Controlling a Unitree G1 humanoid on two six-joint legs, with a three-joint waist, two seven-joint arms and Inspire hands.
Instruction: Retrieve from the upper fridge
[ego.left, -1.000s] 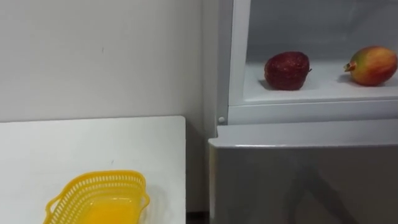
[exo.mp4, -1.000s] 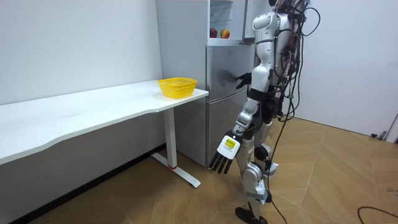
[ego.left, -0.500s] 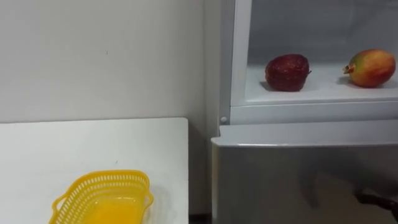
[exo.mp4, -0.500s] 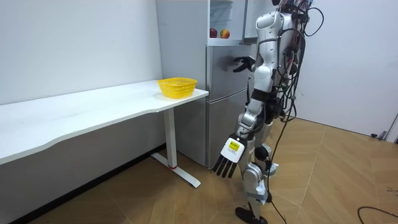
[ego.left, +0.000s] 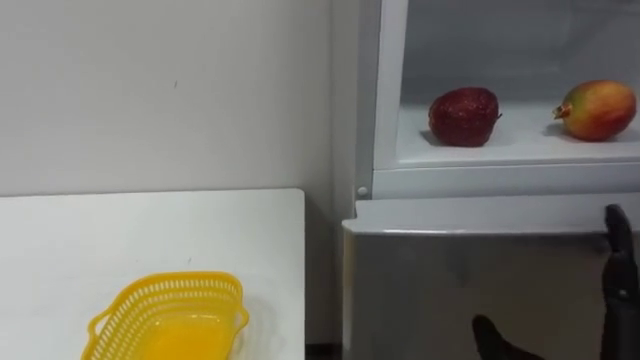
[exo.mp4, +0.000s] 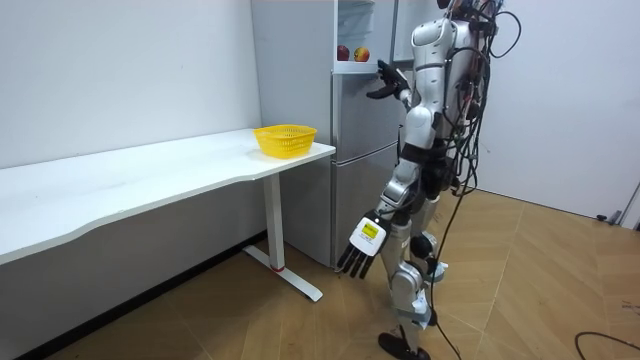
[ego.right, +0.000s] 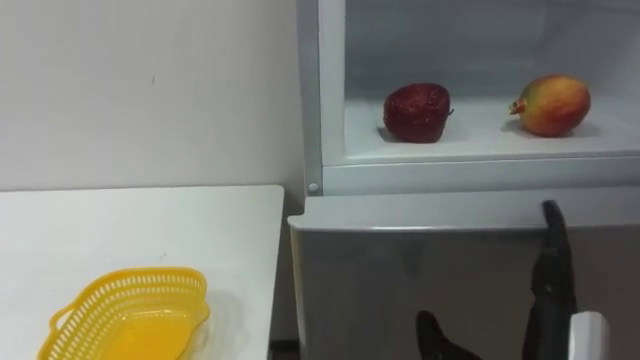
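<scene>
1. Right hand: half a second ago only a dark edge of it showed at the lower right of the eye views. It has since risen in front of the fridge's lower door. In the room view it is higher too, nearly level with the open upper compartment.
2. Fingers are straight and pointing up, with the tips just above the lower door's top edge. The thumb is spread wide to the left. The hand holds nothing and is clear of the fruit.
3. Shelf of the upper compartment: a dark red fruit sits toward its left end, near the front edge. A red-and-yellow fruit sits further right, apart from the first. Neither has moved.
4. Left hand: hangs low beside the thigh with straight, slightly spread fingers and holds nothing. It has swung a little since the earlier frame. A yellow label on its back has print too small to read.
5. Yellow basket: on the white table, close to the table's right edge by the fridge, and unmoved.
6. The robot stands facing the fridge.
</scene>
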